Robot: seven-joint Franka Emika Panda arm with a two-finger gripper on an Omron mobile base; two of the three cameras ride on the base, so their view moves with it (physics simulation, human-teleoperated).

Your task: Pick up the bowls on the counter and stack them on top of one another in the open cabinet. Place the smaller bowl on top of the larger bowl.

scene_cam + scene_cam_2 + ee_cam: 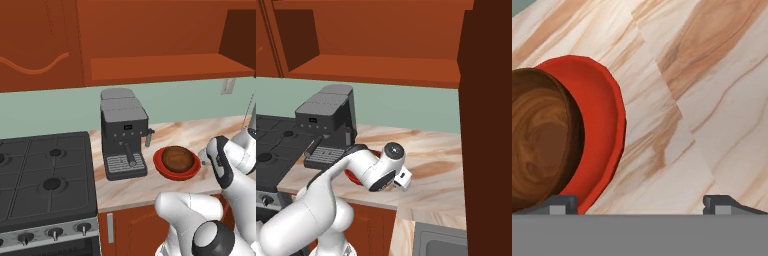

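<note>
At center right of the left base view, the smaller bowl [177,158] sits nested in the larger bowl [176,170] on the counter [190,132], below the open cabinet [165,67]; across the hand view's bottom, the gripper [641,204] spreads wide beside them, apparently lining up a grasp.

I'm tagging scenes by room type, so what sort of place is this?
A rendered kitchen: a black gas stove, a coffee machine on a stone counter, and wooden wall cabinets above.
</note>
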